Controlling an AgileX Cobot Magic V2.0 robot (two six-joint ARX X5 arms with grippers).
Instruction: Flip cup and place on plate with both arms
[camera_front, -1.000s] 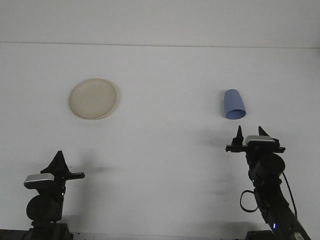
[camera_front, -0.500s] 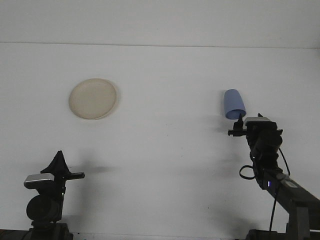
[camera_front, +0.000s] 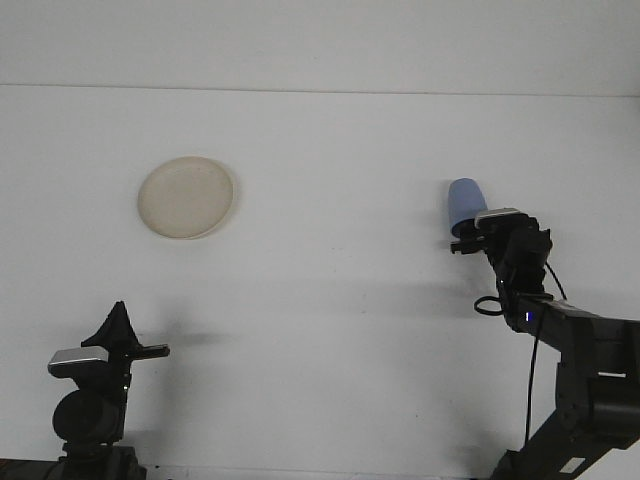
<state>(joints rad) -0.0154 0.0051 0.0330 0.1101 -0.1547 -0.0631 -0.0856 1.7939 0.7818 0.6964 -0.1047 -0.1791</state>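
cam: 1 front view | high, faces fwd over table (camera_front: 330, 300) | wide

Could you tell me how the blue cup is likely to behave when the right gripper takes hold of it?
The blue cup looks small and thin-walled, so it is probably light and may slide on the smooth white table if nudged. It appears to lie on its side with tapering sides, so a grip could slip. The right gripper is at its open rim; a sideways bump might roll it.
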